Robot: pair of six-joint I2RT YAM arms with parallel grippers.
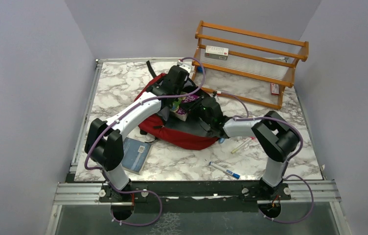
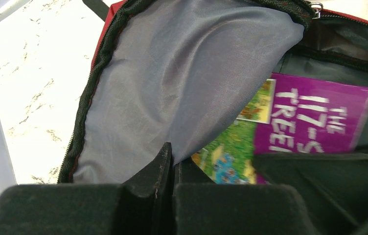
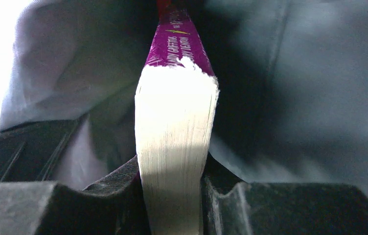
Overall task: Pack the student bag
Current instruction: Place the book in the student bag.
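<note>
Wooden rack (image 1: 250,68) at back right, blue notebook (image 1: 136,154) near front-left edge, marker (image 1: 225,171) on marble table (image 1: 118,81).

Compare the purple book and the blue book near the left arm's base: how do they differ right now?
The purple book is in the bag's opening; the blue book lies flat on the table. The purple book is clamped in the right tool; nothing grips the blue book. The purple cover carries a bright picture; the blue one looks plain, with a small pale label. Both are rectangular books.
</note>
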